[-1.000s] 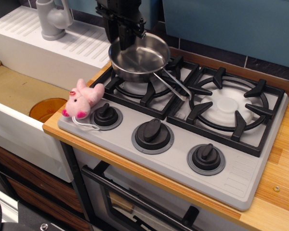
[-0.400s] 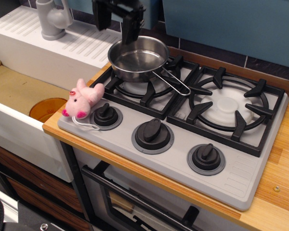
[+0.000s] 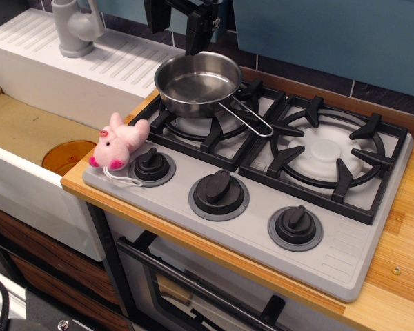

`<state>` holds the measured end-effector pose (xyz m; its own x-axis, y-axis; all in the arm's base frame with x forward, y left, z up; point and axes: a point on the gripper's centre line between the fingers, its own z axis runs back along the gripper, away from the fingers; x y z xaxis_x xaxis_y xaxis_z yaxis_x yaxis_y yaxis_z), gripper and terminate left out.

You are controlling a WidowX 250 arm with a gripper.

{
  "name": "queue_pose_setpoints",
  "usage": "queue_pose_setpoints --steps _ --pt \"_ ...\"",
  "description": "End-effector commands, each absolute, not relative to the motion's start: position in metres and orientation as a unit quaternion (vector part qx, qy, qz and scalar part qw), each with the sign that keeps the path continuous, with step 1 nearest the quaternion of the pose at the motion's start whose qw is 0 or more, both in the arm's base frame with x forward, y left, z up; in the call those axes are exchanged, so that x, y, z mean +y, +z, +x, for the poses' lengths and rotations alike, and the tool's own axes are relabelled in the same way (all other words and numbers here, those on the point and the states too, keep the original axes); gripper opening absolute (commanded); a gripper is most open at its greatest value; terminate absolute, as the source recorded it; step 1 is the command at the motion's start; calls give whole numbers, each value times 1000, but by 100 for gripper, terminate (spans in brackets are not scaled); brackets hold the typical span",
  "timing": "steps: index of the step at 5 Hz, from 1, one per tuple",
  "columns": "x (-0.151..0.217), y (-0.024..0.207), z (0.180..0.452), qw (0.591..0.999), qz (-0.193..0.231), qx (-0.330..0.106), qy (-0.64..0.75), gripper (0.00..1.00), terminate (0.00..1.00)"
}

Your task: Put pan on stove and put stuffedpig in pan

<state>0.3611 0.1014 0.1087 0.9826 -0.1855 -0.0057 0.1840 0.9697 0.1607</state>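
Note:
The shiny steel pan (image 3: 196,84) sits on the back-left burner grate of the grey stove (image 3: 345,248), its wire-loop handle pointing right toward the middle. The pink stuffedpig (image 3: 119,143) lies on the stove's front-left corner, touching the left knob (image 3: 152,165), its white string loop trailing in front. My black gripper (image 3: 174,19) hangs open and empty above the pan's far rim, at the top edge of the view. Its fingertips (image 3: 193,34) are clear of the pan.
A white sink (image 3: 48,124) with a grey faucet (image 3: 74,27) and an orange bowl in it lies left of the stove. The right burner grate (image 3: 328,153) is bare. Two more knobs (image 3: 219,192) sit along the front. A wooden counter edge borders the stove.
My gripper let go of the pan, which settled on the left burner, then opened and rose up and back. The pig has not moved.

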Motion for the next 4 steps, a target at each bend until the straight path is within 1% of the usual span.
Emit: queue_pose_setpoints --steps 1,2,3,4 --pt "101 139 368 990 95 -46 -90 100 0" --pt "106 143 341 990 105 -63 -71 100 0" --pt "113 136 315 988 118 -80 -63 100 0" --pt "121 123 293 985 124 -102 -60 100 0"
